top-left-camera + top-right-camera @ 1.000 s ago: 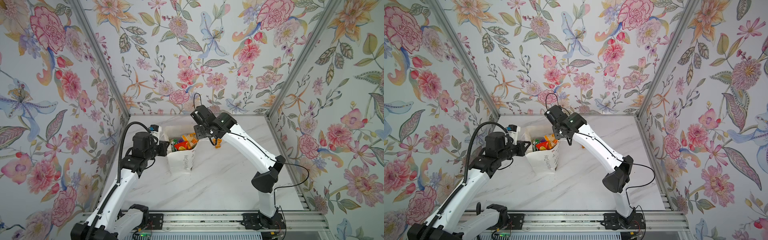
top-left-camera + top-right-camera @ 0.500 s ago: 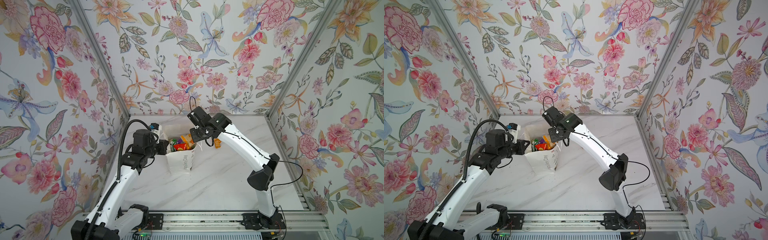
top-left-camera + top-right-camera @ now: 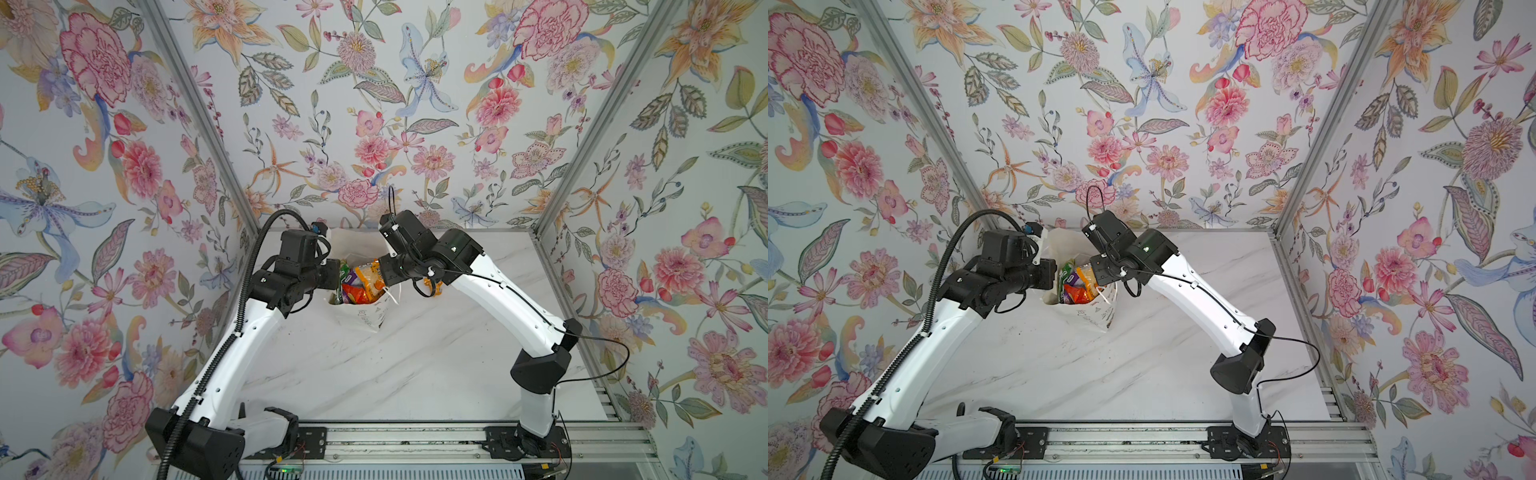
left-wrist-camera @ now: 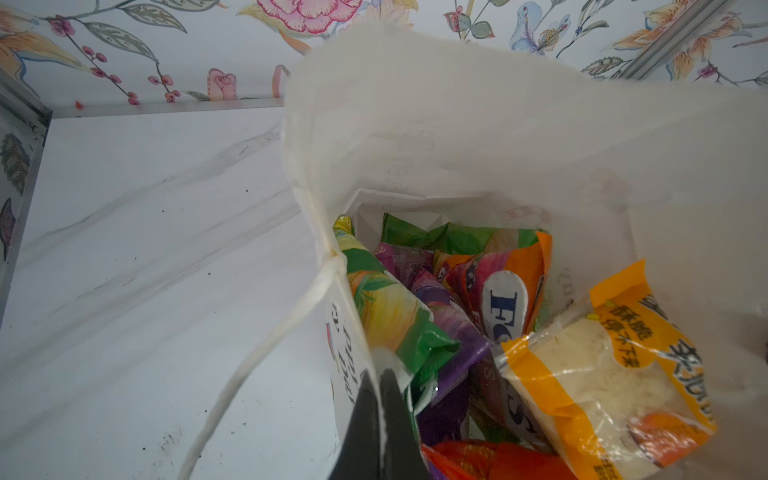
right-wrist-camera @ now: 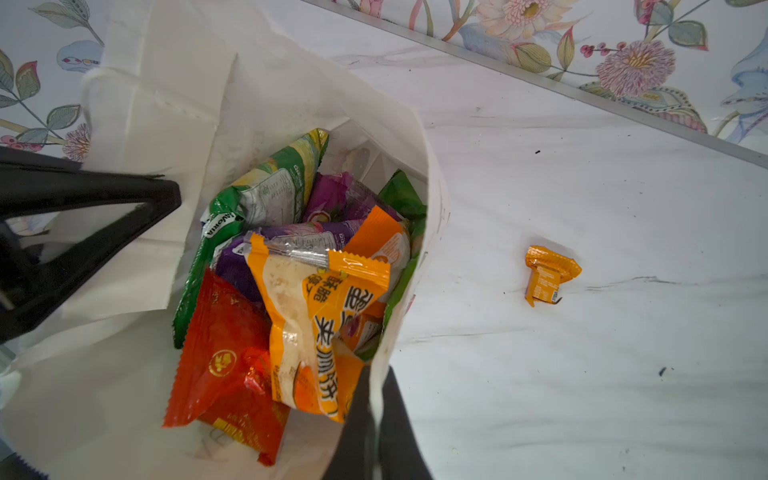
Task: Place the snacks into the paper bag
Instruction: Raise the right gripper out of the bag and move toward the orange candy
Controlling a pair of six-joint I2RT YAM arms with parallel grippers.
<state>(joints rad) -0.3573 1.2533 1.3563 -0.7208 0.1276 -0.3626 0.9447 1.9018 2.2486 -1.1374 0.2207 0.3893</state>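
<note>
The white paper bag (image 3: 361, 318) (image 3: 1092, 318) hangs tilted over the back of the table with its mouth held wide. My left gripper (image 4: 380, 415) is shut on its rim on one side (image 3: 334, 272). My right gripper (image 5: 376, 415) is shut on the opposite rim (image 3: 384, 274). Several snacks lie inside: a green bag (image 5: 266, 187), a purple pack (image 4: 449, 320), a Fox's bag (image 4: 505, 299), a red pack (image 5: 220, 345) and an orange-and-clear pack (image 5: 316, 316) on top. One small orange pack (image 5: 550, 272) lies on the table, to the right of the bag.
The white marble table (image 3: 415, 365) stretches bare in front of the bag. Floral walls close it in at the back and sides, with a metal rail (image 3: 395, 436) along the front. A white cord handle (image 4: 257, 353) hangs outside the bag.
My right gripper has moved left to the bag's rim and shut on it. The left gripper has kept its hold on the other side.
</note>
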